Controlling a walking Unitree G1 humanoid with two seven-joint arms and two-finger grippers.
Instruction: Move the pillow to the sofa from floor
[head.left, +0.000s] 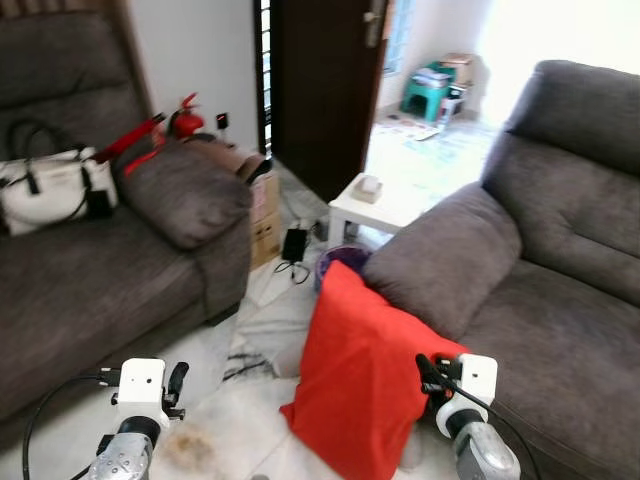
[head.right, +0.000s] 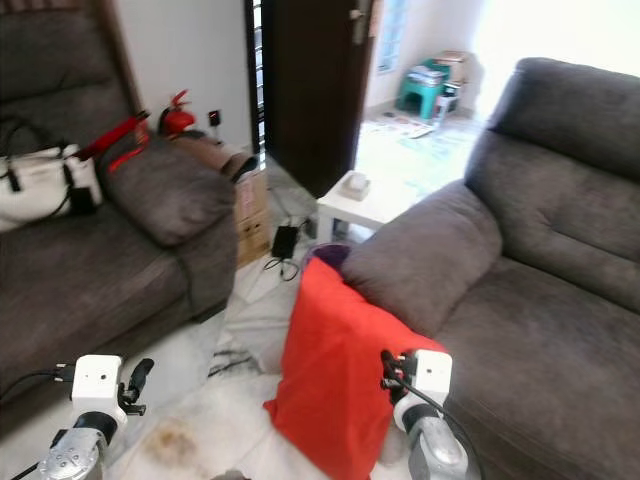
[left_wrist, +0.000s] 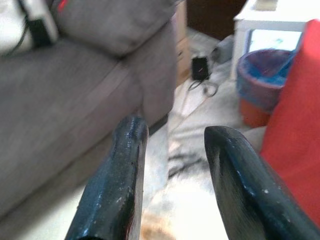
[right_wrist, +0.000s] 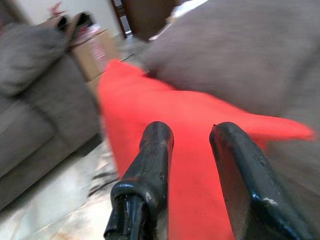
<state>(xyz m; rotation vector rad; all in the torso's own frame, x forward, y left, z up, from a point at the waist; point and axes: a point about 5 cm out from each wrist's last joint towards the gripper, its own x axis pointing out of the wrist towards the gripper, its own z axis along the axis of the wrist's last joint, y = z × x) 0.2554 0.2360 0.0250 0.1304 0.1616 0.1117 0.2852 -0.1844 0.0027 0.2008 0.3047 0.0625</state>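
A red pillow (head.left: 360, 375) stands on the pale floor, leaning against the front of the grey sofa (head.left: 560, 330) on my right, under that sofa's armrest. My right gripper (right_wrist: 192, 135) is open and points at the pillow's face (right_wrist: 160, 105) from close by, with nothing between its fingers. Low at the left, my left gripper (left_wrist: 172, 137) is open too, aimed over the floor toward the other sofa, the pillow's edge (left_wrist: 297, 115) to one side of it.
A second grey sofa (head.left: 100, 270) on my left carries a white handbag (head.left: 50, 190). Between the sofas are a purple bin (head.left: 340, 262), a white side table (head.left: 375, 205), cardboard boxes (head.left: 262, 205) and cables on the floor. A red fire extinguisher (head.left: 185, 120) stands behind.
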